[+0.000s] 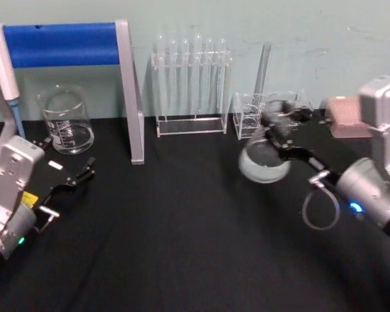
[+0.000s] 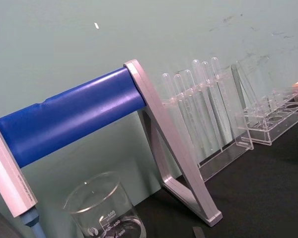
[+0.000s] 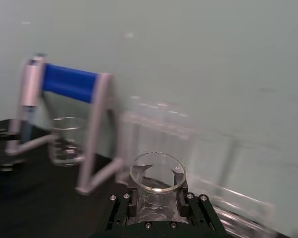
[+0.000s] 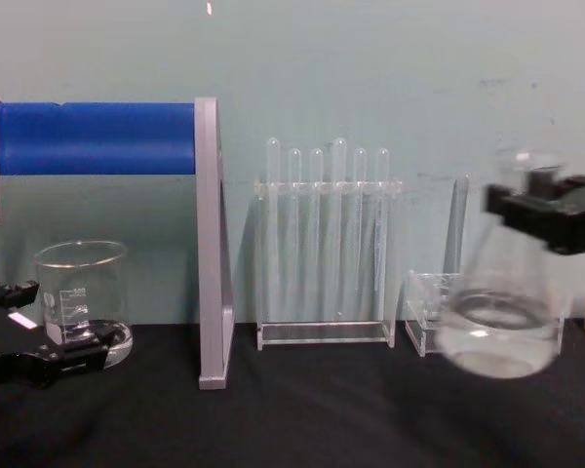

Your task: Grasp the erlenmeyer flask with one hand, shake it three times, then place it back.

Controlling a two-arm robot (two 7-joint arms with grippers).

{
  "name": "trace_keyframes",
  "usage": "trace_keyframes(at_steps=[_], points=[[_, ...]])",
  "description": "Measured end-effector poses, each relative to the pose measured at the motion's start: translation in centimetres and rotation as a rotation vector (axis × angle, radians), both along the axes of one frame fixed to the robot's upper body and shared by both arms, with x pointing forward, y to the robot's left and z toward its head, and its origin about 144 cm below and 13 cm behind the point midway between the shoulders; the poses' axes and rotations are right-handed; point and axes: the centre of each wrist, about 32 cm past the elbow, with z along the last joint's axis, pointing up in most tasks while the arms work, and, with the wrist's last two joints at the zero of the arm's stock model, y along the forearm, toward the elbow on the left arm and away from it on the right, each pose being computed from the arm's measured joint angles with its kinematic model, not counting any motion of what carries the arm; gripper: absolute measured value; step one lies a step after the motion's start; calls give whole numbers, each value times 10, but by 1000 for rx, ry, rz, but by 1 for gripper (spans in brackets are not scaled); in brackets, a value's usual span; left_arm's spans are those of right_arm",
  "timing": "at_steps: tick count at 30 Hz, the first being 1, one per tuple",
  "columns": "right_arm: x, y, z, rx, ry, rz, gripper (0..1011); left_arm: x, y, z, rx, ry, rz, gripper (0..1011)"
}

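Our right gripper (image 1: 281, 130) has its fingers pinching the flask (image 1: 264, 162) by the neck, lifted off the counter (image 1: 182, 227) (mid-shake, we judge); putting it back is not yet done. Our left gripper (image 1: 78, 177) rests low, fingers spread.

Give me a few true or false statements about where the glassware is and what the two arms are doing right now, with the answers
1. The right pincer is shut on the neck of the flask. True.
2. The flask is standing inside the rack with the test tubes. False: the right pincer holds it, off to the right of that rack.
3. The left pincer grips the beaker. False: it is open and sits low in front of the beaker, not touching it.
4. The test tubes stand upright in their clear rack by the wall. True.
5. The stand with the blue bar is to the left of the test tube rack. True.
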Motion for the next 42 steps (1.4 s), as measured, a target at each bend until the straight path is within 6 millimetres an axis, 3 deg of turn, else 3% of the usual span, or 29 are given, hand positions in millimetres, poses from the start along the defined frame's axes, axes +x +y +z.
trace_keyframes(at_steps=[12,20,28,42], points=[[18,36,-2,0,14,233,449,0,0,0,0,0,0,1001],[20,40,-2,5,13,256,448,0,0,0,0,0,0,1001],[14,25,-2,18,-7,138,448,0,0,0,0,0,0,1001],[-16,-21,2,21,-29,-174,449,0,0,0,0,0,0,1001]])
